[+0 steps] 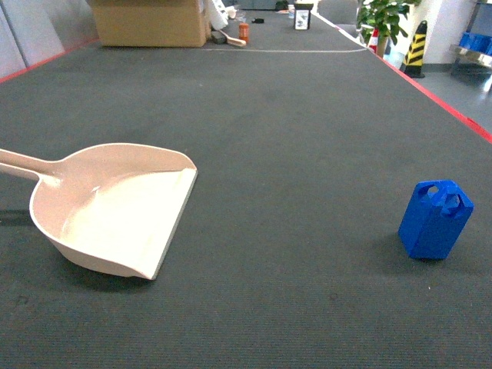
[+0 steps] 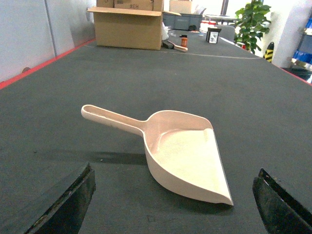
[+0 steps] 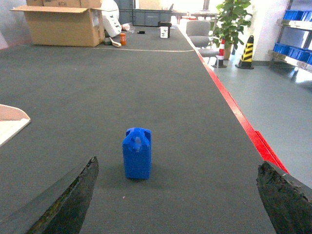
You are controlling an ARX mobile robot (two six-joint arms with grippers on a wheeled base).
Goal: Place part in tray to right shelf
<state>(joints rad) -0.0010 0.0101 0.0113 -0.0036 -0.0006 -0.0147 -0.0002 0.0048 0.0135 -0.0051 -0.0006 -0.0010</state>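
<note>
Right fingers (image 3: pixel 178 195) spread wide, empty; part (image 3: pixel 137 152) upright on dark tabletop (image 3: pixel 161 83) ahead, between them, untouched. Left fingers (image 2: pixel 173 202) likewise apart, empty, framing tray (image 2: pixel 185 156) lying well left of part

A warehouse: shelf (image 3: pixel 295 53) of blue bins (image 3: pixel 284 48), cardboard box (image 3: pixel 58 24), hazard-striped cone (image 3: pixel 246 51).

A brown open cardboard box (image 1: pixel 150 21) sits at eleven o'clock on the dark grey carpeted counter (image 1: pixel 292 123); a green potted plant (image 1: pixel 387 17) stands at one o'clock.
</note>
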